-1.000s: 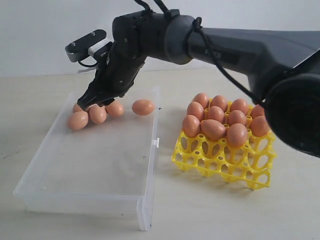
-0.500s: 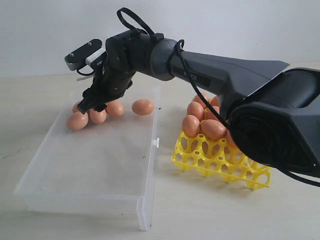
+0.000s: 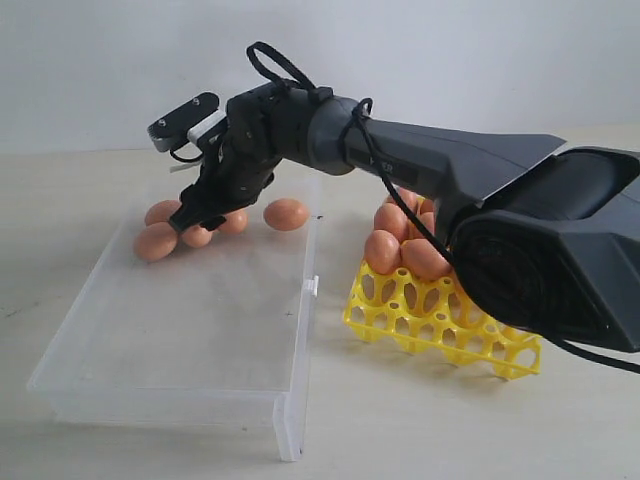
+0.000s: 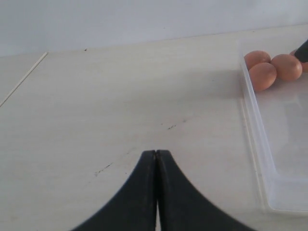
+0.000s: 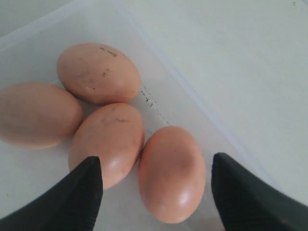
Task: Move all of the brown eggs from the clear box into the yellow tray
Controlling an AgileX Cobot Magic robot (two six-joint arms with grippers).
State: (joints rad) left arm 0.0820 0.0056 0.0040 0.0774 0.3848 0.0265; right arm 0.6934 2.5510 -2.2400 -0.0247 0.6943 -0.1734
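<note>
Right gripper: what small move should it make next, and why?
Probably lower straight down and close on the brown egg. The right gripper is open over the far corner of the clear box, and this egg lies between its fingers. One finger sits close to the neighbouring egg, so the descent should be slow.

No writing is showing legibly anywhere: no label, brand, number or sign is appearing on any object, the surface (image 3: pixel 400 435) or the arm (image 3: pixel 470 165).
</note>
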